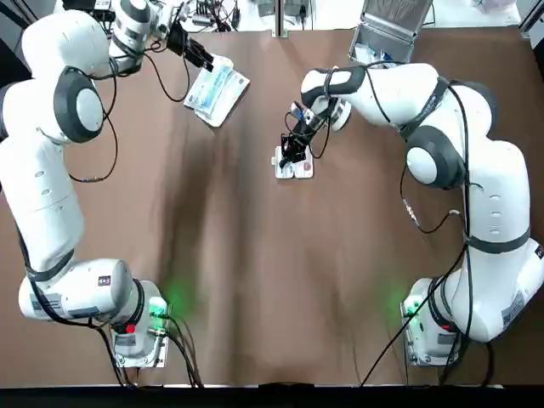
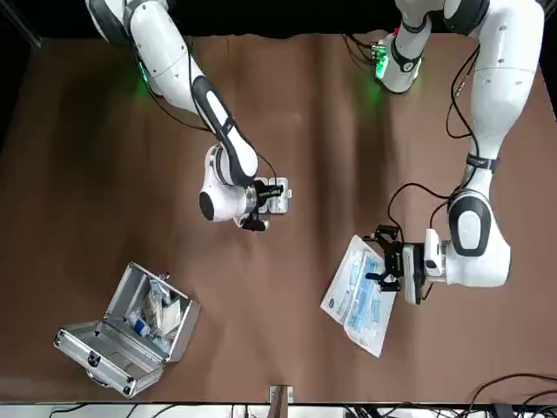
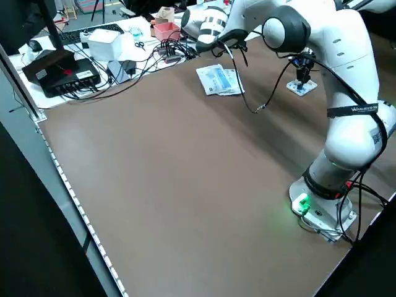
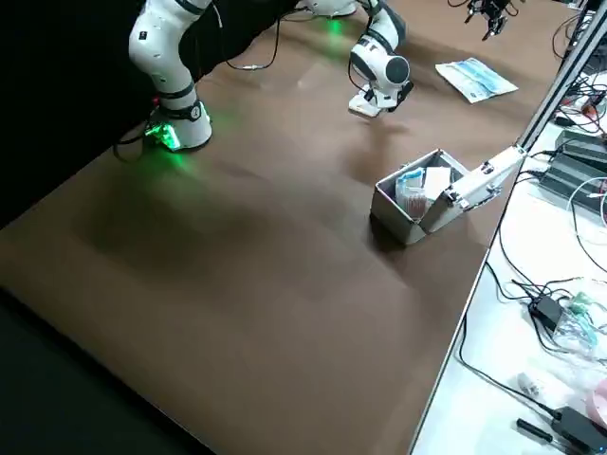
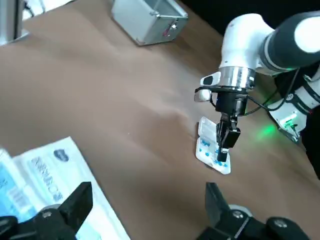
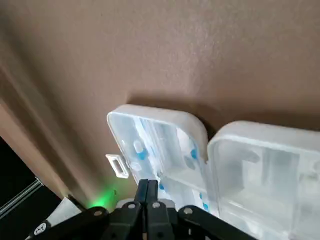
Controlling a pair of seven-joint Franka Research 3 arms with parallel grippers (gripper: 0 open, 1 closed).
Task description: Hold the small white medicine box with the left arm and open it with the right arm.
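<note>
We see one small white medicine box [image 1: 304,168] lying near the middle of the brown worktop [image 1: 255,272], towards its far edge. The box lies open: in the right wrist view its two clear-white halves lie flat side by side, and small blue pieces show in the compartments of one half.

The right gripper [image 1: 286,158] points down directly over the box. Its jaws are pressed together, tip against tip, at the edge of the box. We can see nothing caught between them, though we cannot tell whether the tips touch the plastic.

The left gripper [image 1: 207,60] is well apart from the box, at the far left of the worktop. It hovers over a flat blue-and-white packet [image 1: 219,92] with its jaws spread wide and holding nothing.

We judge the opening part of the task to look done, since the lid is folded back. The holding part is not in place — the left arm has no contact with the box. What may be left is to confirm that the box is fully open.

By our count there are two arms, one medicine box and one open metal case [image 1: 384,38] at the far right of the worktop. The blue-and-white packet may be one or a small stack — we cannot tell which.
</note>
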